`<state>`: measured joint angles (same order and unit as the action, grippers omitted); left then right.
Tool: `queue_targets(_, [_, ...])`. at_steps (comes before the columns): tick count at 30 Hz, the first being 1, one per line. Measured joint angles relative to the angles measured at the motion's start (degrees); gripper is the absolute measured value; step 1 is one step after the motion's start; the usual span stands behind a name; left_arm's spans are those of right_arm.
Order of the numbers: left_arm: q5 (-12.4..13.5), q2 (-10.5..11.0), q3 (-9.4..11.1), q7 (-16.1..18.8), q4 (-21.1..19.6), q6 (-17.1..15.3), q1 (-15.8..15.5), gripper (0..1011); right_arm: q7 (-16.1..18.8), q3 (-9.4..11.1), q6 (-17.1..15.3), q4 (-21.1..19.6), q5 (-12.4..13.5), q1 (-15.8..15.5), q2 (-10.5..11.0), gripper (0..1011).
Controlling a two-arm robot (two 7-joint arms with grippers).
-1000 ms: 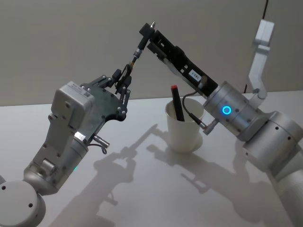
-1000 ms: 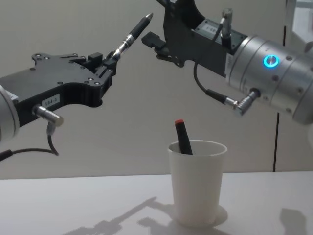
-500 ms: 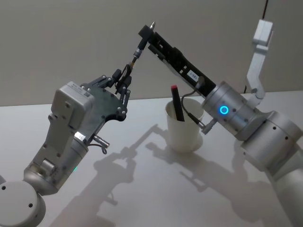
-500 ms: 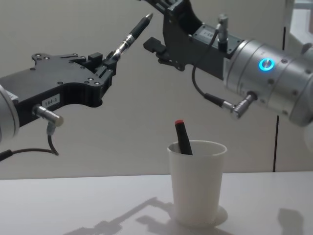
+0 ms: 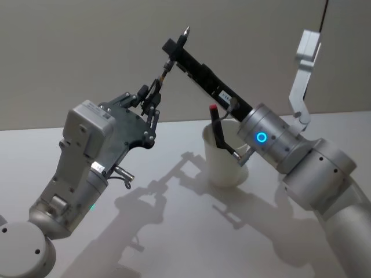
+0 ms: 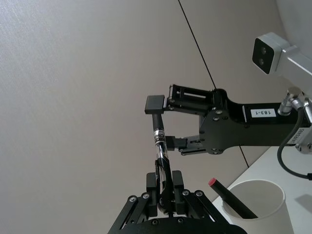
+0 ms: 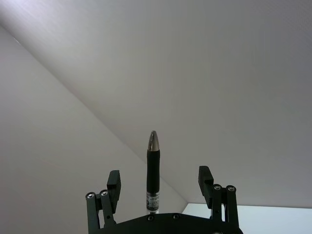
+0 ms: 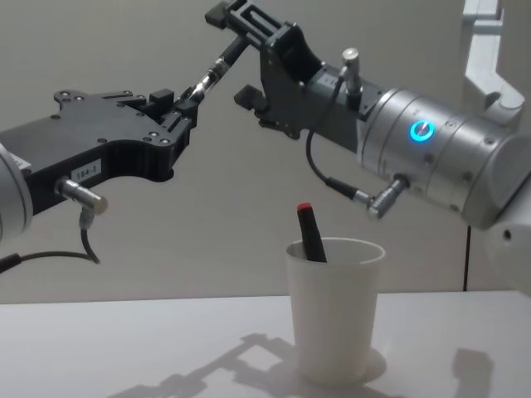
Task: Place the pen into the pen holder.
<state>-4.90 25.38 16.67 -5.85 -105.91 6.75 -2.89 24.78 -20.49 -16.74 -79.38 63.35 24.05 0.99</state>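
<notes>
White pen holder (image 8: 333, 307); black pen (image 6: 159, 151); red-capped marker (image 8: 310, 232).

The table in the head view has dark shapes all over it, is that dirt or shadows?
Shadows: in the head view the table carries soft dark outlines shaped like the arms and grippers, cast by light from above. The chest view shows the same shapes faintly at the foot of the pen holder. The table has no glare.
</notes>
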Motion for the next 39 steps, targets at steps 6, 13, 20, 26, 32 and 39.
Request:
queue_targets(6, [0.0, 0.0, 0.0, 0.0, 0.0, 0.0, 0.0, 189, -0.04, -0.39, 0.79, 1.53, -0.32, 0.55, -0.37, 1002])
queue_targets(13, [0.0, 0.0, 0.0, 0.0, 0.0, 0.0, 0.0, 190, 0.19, -0.91, 1.12, 2.53, -0.22, 1.04, -0.81, 1002])
queue_targets(20, [0.0, 0.0, 0.0, 0.0, 0.0, 0.0, 0.0, 189, 0.45, -1.36, 1.2, 2.82, 0.21, 1.39, -1.12, 1002])
queue_targets(26, [0.0, 0.0, 0.0, 0.0, 0.0, 0.0, 0.0, 189, 0.47, -1.66, 1.32, 2.92, 0.37, 1.57, -1.22, 1002])
queue_targets(32, [0.0, 0.0, 0.0, 0.0, 0.0, 0.0, 0.0, 189, 0.49, -1.87, 1.48, 2.97, 0.38, 1.68, -1.25, 1002])
queue_targets(39, [0.0, 0.0, 0.0, 0.0, 0.0, 0.0, 0.0, 190, 0.5, -2.01, 1.58, 3.01, 0.37, 1.73, -1.25, 917])
